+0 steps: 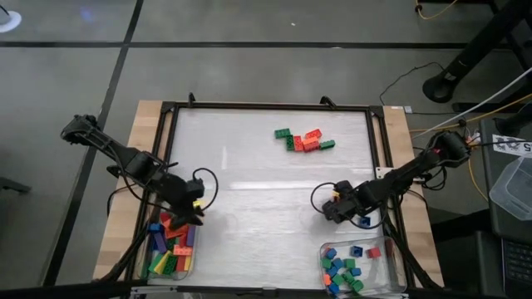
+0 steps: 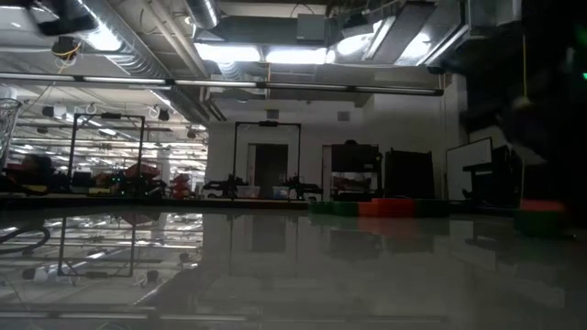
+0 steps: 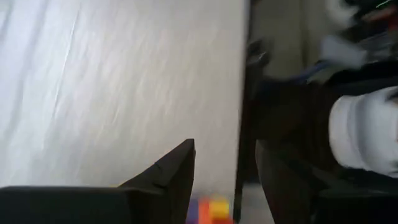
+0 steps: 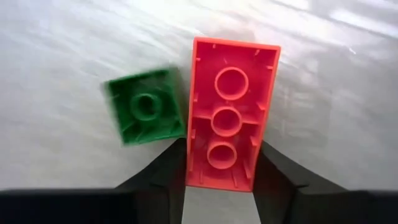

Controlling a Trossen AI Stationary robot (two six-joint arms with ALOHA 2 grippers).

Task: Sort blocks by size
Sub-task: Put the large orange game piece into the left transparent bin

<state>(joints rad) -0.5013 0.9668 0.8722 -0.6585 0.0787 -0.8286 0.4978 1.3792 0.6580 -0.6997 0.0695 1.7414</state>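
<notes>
bricks are light, stiff, slick plastic. right gripper [image 4: 217, 180] pinches a long red brick [image 4: 230, 127] across its narrow sides, underside up; left gripper [image 3: 225, 180] spread, empty.

Open white mat [image 1: 249, 174] across centre, passable from 10 to 12 o'clock. Obstacles: loose cluster of blocks [image 1: 304, 139] at 1 o'clock; left tray [image 1: 171, 249] at 8 o'clock under left gripper [image 1: 193, 214]; right tray [image 1: 362, 266] at 5 o'clock beside right gripper [image 1: 332, 209]; black frame [image 1: 376, 149] around mat.
</notes>
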